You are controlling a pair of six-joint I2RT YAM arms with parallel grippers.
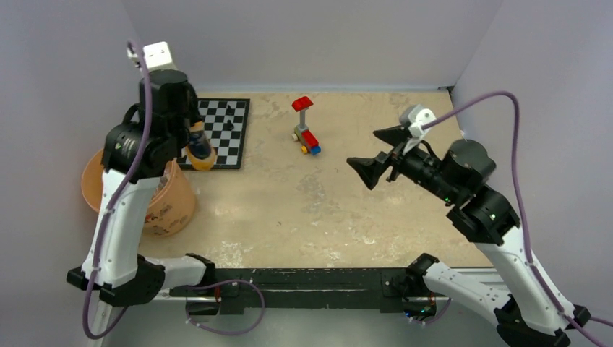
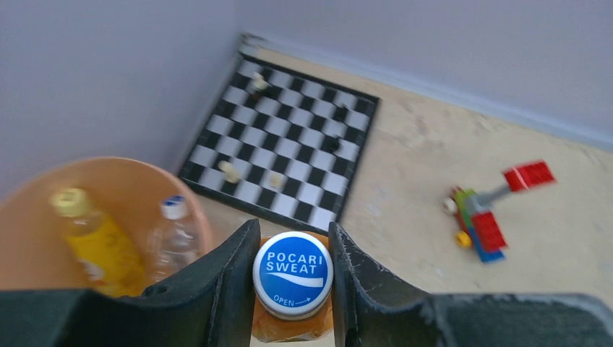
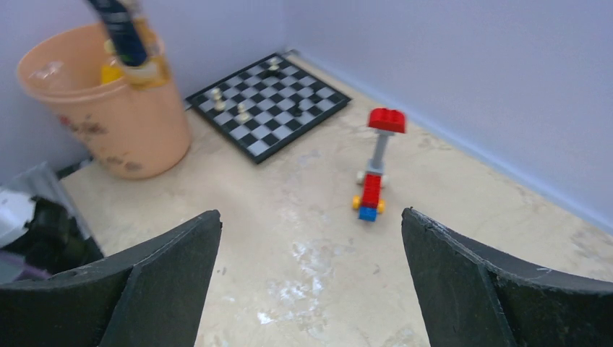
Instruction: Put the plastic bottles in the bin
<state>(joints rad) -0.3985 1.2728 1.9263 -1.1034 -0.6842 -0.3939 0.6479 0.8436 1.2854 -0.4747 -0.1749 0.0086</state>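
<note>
A sand-coloured table [image 1: 325,210] is seen from above, with two robot arms mounted at its near edge.

The left gripper [image 2: 293,233] is clamped on a blue-capped bottle [image 2: 292,273]. The cap, printed "Pocari Sweat", is pinched between the two black fingers [image 2: 224,275], and an orange-brown body is glimpsed beneath it. In the top view the bottle [image 1: 200,149] is held tilted off the table, its dark blue label showing, above the near left corner of the chessboard [image 1: 228,130].

The bin [image 1: 170,211], a round peach-orange tub, is placed at about 8 o'clock on the table. The held bottle is at the bin's 1 o'clock, just beside the rim. Whether it is over the rim or outside it cannot be told.

Inside the bin [image 2: 108,163] two bottles are seen from the left wrist: a yellow bottle [image 2: 101,246] at 9 o'clock of the gripper and a transparent bottle [image 2: 173,233] with a pale cap beside it.

The right gripper [image 1: 363,148] is raised at 3 o'clock on the table, its jaws spread wide apart with nothing between them.

The chessboard is laid at 10 o'clock with a few small pieces on it. A toy brick figure [image 1: 306,131] in red, blue and yellow is stood at 12 o'clock.
</note>
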